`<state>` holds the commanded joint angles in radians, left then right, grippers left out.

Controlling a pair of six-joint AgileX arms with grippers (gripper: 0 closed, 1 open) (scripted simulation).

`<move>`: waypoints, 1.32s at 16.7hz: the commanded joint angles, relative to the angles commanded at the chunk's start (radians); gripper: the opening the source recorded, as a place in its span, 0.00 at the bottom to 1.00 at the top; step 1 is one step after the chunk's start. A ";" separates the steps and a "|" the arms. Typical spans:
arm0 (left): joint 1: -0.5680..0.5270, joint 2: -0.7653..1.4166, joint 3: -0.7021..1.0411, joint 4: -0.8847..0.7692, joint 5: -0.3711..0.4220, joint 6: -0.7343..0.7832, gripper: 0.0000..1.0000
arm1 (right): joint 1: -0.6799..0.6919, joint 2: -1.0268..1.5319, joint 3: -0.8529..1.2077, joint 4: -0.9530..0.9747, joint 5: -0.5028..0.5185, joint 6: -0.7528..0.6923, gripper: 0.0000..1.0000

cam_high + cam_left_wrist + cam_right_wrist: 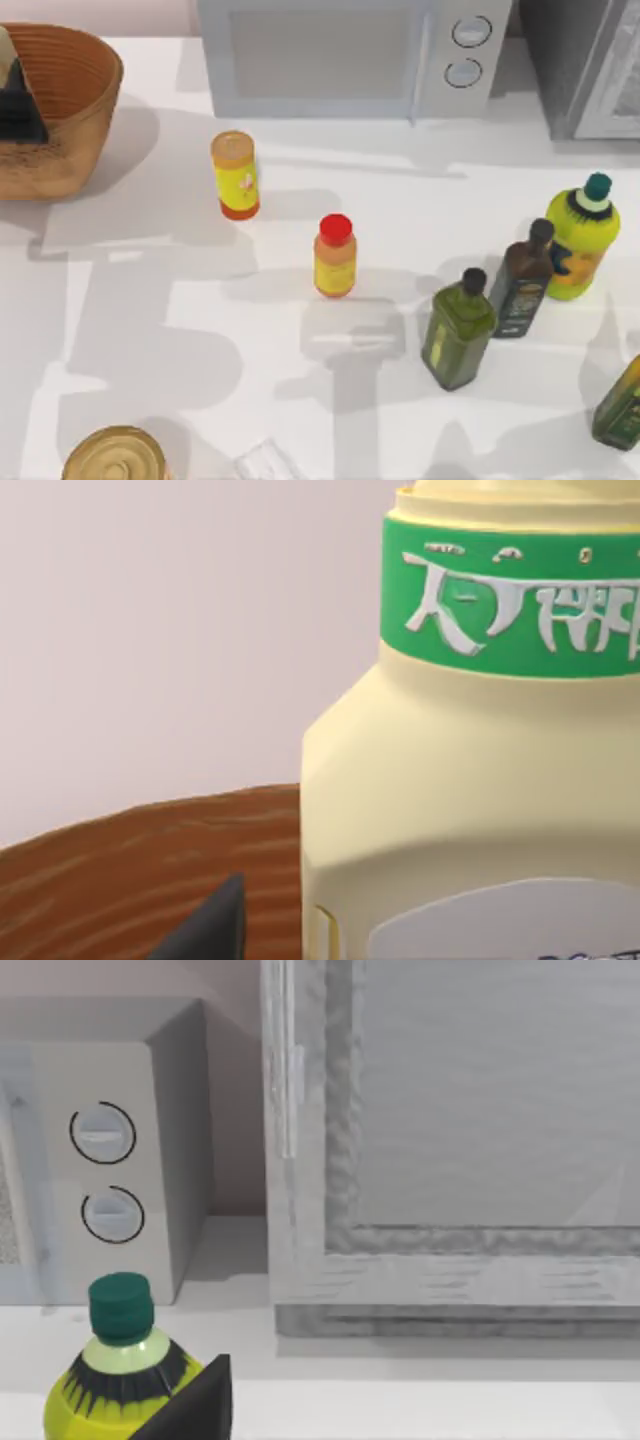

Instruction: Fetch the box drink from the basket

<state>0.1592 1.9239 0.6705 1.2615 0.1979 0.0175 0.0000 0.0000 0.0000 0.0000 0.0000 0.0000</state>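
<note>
The basket (70, 100) is a wide orange-brown wicker bowl at the table's far left corner. My left gripper (20, 112) shows as a dark shape inside it, next to a pale sliver of the box drink (6, 52) at the picture's edge. In the left wrist view the box drink (470, 780) stands very near, a cream-yellow carton with a green printed band, with the basket's brown rim (120, 860) beside it. A dark tip of the left gripper (205, 925) sits close by the carton. A dark tip of my right gripper (190, 1405) shows in the right wrist view beside a green-capped yellow bottle (115, 1380).
A microwave (340, 55) and a grey cabinet (590, 60) stand at the back. Two small yellow bottles, one tan-capped (236, 175) and one red-capped (334, 255), stand mid-table. Several bottles (520, 285) cluster at the right. A tin can (115, 455) sits at the front left.
</note>
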 joint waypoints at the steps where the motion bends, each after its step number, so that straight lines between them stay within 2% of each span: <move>1: -0.001 0.009 0.006 -0.007 -0.001 -0.002 1.00 | 0.000 0.000 0.000 0.000 0.000 0.000 1.00; 10: -0.022 0.135 0.208 -0.091 -0.021 -0.005 1.00 | 0.000 0.000 0.000 0.000 0.000 0.000 1.00; 15: -0.022 0.141 0.217 -0.095 -0.022 -0.005 1.00 | 0.000 0.000 0.000 0.000 0.000 0.000 1.00; 22: -0.022 0.141 0.217 -0.095 -0.022 -0.005 0.47 | 0.000 0.000 0.000 0.000 0.000 0.000 1.00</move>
<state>0.1367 2.0647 0.8875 1.1666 0.1763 0.0120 0.0000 0.0000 0.0000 0.0000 0.0000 0.0000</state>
